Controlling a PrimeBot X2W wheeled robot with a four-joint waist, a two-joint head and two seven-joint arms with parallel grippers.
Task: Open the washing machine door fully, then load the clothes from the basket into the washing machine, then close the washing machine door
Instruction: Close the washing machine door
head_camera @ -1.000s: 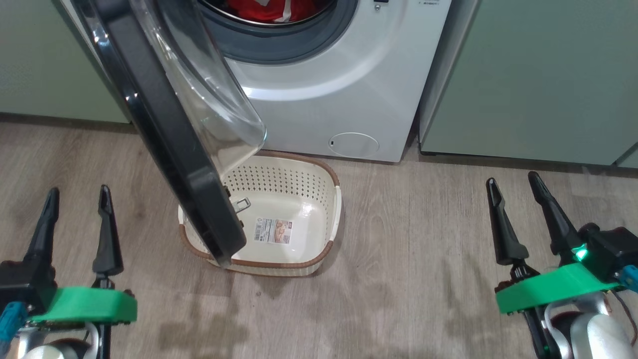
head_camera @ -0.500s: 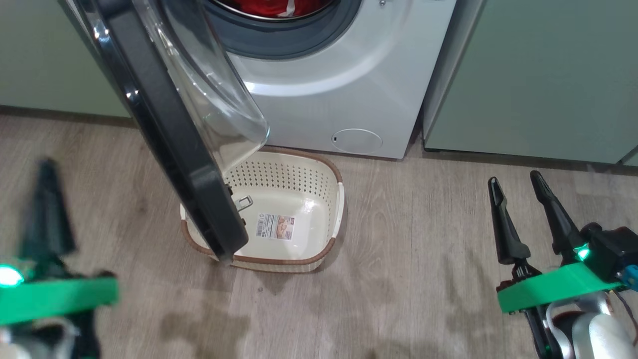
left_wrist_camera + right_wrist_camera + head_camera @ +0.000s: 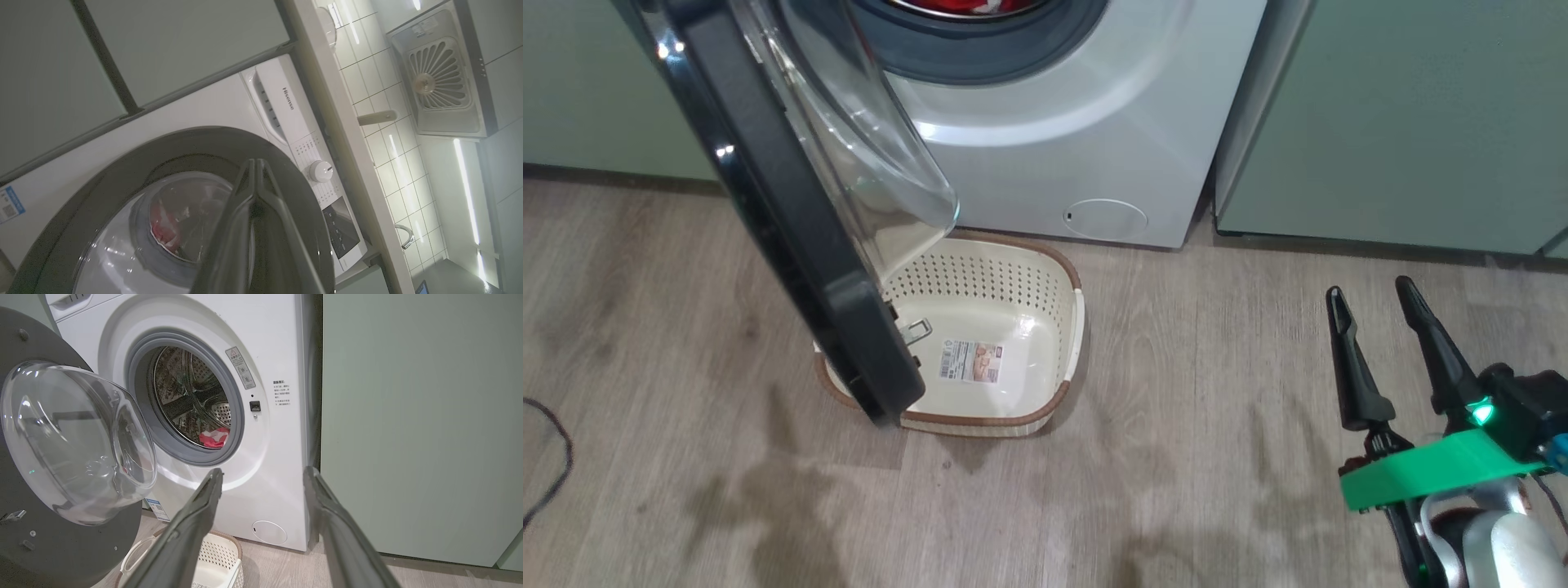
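Observation:
The washing machine door point(image 3: 792, 204) stands open, its black ring and clear glass bowl hanging over the left part of the basket point(image 3: 1013, 420). The cream basket sits on the floor before the washing machine point(image 3: 1054, 122), with just a sticker on its floor. Red and white clothes point(image 3: 214, 437) lie inside the steel drum. My right gripper point(image 3: 1368, 287) is open and holds nothing, low at the right, well clear of the basket. My left gripper point(image 3: 255, 162) is shut with nothing between its fingers, and it points at the door's outer face point(image 3: 196, 147).
Pale green cabinet panels point(image 3: 1405, 122) flank the machine on both sides. A thin dark cable point(image 3: 547, 457) of my left arm hangs above the wood floor at the far left. A round flap point(image 3: 1107, 219) sits low on the machine's front. Bare floor stretches right of the basket.
My left gripper has shut and has left the head view, where it stood open at the lower left. The head camera shifted a little. The right gripper stays as it was.

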